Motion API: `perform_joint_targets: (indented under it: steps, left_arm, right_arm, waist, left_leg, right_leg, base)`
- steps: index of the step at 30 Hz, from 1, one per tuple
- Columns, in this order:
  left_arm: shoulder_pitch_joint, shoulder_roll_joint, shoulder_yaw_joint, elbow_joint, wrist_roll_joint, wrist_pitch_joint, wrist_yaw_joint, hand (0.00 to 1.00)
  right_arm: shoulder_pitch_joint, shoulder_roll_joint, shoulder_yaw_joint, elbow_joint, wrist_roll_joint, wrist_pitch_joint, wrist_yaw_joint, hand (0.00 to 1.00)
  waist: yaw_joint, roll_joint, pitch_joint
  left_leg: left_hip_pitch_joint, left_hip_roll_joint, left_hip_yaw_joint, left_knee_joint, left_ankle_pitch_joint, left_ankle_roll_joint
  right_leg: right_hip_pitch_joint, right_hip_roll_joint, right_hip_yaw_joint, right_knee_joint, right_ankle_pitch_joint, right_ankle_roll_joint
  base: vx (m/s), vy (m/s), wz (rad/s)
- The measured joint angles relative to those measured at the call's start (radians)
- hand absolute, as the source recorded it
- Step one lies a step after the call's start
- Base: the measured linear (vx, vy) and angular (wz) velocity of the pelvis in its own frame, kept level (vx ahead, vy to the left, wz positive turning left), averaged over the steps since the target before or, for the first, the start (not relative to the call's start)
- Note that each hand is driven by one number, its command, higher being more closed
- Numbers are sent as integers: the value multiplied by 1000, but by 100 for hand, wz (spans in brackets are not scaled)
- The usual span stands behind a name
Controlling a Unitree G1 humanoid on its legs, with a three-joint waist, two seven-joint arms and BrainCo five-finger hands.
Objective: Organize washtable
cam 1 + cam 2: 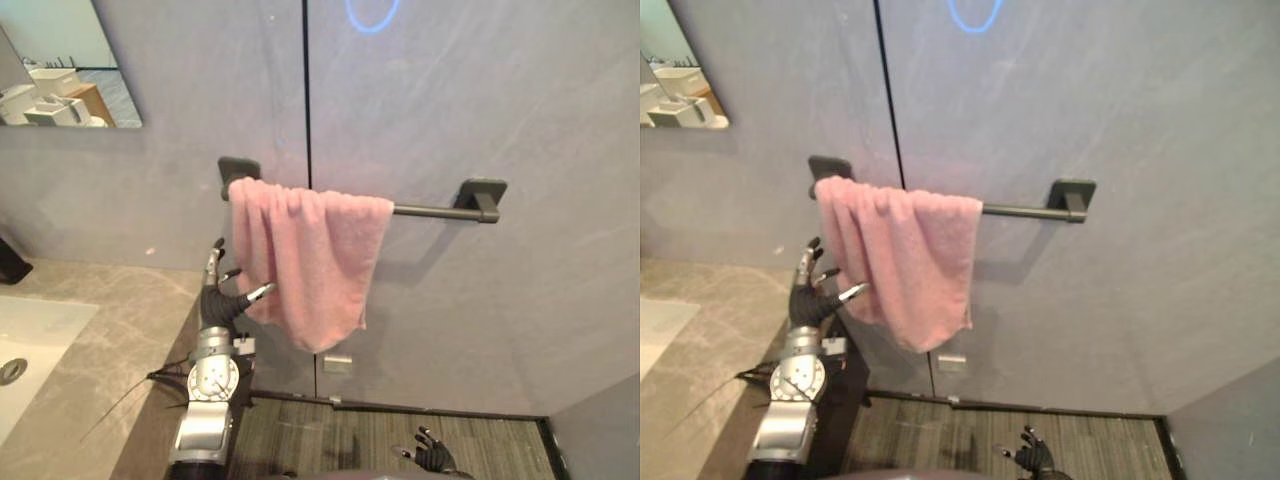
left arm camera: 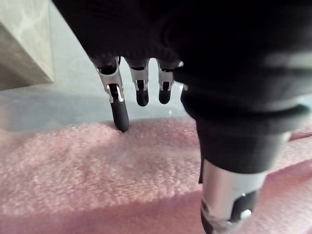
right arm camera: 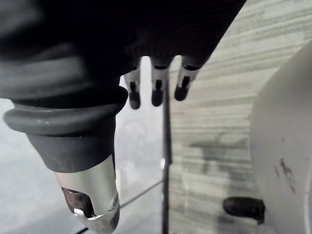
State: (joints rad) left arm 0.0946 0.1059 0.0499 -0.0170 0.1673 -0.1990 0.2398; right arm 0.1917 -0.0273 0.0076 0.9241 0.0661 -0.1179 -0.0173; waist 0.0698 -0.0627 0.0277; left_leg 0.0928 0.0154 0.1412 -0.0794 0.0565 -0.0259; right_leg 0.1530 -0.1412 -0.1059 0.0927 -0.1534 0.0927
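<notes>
beside the hanging pink towel (image 1: 315, 255) hovers the left robot hand (image 1: 220, 302), fingers (image 2: 118, 109) spread.

Soft even light; faint towel (image 1: 310, 255) shadow on wall (image 1: 480, 300); blue ring glare (image 1: 372, 30) above

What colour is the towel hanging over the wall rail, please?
Pink, plain with no pattern. The towel shows best in the left eye view.

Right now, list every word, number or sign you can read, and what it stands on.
None can be read.
The pink towel, towel bar and counter carry no print.
The blue ring on the wall is a plain circle.
Boxes reflected in the mirror are too small to read.
</notes>
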Motion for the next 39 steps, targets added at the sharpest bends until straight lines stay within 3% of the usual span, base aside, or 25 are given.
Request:
perform_joint_targets:
  steps: [11, 17, 18, 28, 33, 39]
  left_arm:
    - [-35, 26, -4, 145, -81, 21, -45, 0]
    - [-36, 25, -58, 202, -98, 20, -69, 0]
    - [-36, 25, -68, 225, -98, 21, -78, 100]
    - [-57, 41, -87, 303, -119, 22, -87, 100]
    - [-71, 67, -54, 301, -130, 22, -85, 100]
    - [-72, 78, 1, 296, -140, 21, -81, 100]
  right_arm:
    - [-9, 1, 0, 1, -37, 12, 1, 0]
    - [-10, 2, -1, 4, -39, 14, 1, 0]
    - [-10, 2, -1, 4, -40, 14, 1, 0]
    - [-25, 0, -1, -14, -33, 13, 1, 0]
    - [-26, -2, -10, -226, 10, 4, -1, 0]
    - [-27, -2, -48, -414, 50, -34, -6, 0]
  waist:
    - [-1, -5, 3]
    - [-4, -11, 5]
    - [-5, -13, 5]
    - [-35, -20, 13]
    - [-57, -16, 26]
    - [-56, -25, 42]
  left_leg:
    - [11, -6, 23, -23, 7, -1]
    - [23, -13, 22, -23, 6, -1]
    - [26, -14, 21, -24, 6, -1]
    - [25, -14, 26, -23, 6, -1]
    - [26, -13, 46, -22, 4, 0]
    - [28, -14, 55, -17, 3, 2]
  right_leg:
    - [2, 2, 21, -28, 15, -1]
    - [19, -2, 22, -39, 15, -1]
    - [24, -3, 22, -43, 15, -1]
    - [21, -3, 31, -47, 19, -1]
    - [16, -2, 57, -62, 34, -2]
    - [9, -2, 77, -64, 42, -1]
  base:
    - [-19, -1, -6]
    - [-2, 0, 1]
    - [0, 0, 0]
    - [-4, -3, -2]
    - [-20, 0, -13]
    - [-15, 2, -8]
